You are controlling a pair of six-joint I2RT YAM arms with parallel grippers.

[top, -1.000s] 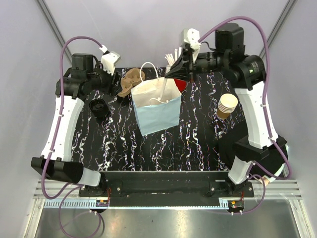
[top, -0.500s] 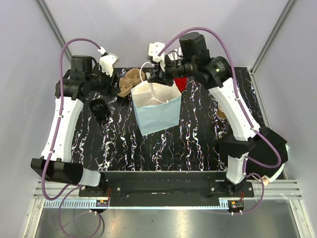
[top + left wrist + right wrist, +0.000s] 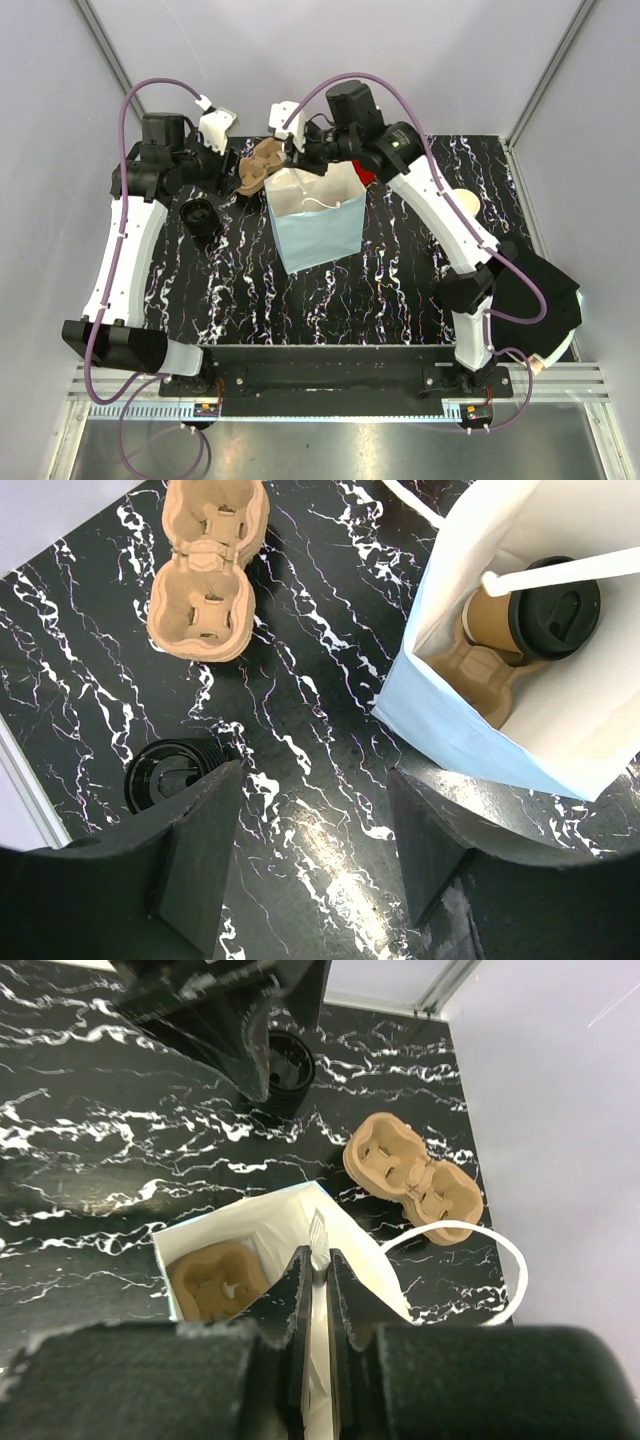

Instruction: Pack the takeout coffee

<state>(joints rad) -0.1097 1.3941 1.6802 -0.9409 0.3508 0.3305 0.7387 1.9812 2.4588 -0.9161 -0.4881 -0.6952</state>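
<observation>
Standing upright inside the pale blue paper bag (image 3: 470, 735), the takeout coffee (image 3: 530, 615) carries a black lid and sits in one pocket of a tan pulp carrier (image 3: 490, 675) at the bottom of the bag. The right gripper (image 3: 318, 1290) hangs over the open bag mouth with its jaws drawn to a narrow slit, pinching a thin white stick (image 3: 570, 570) that crosses above the cup lid. The left gripper (image 3: 315, 850) hovers over the black marbled table (image 3: 300, 730) just left of the bag, jaws spread wide and holding nothing. A second, loose pulp carrier (image 3: 205, 570) lies on the table beyond the left gripper, apart from the bag. A stack of black lids (image 3: 165, 775) rests beside the left finger. A red cup (image 3: 366, 172) stands behind the bag's right corner.
</observation>
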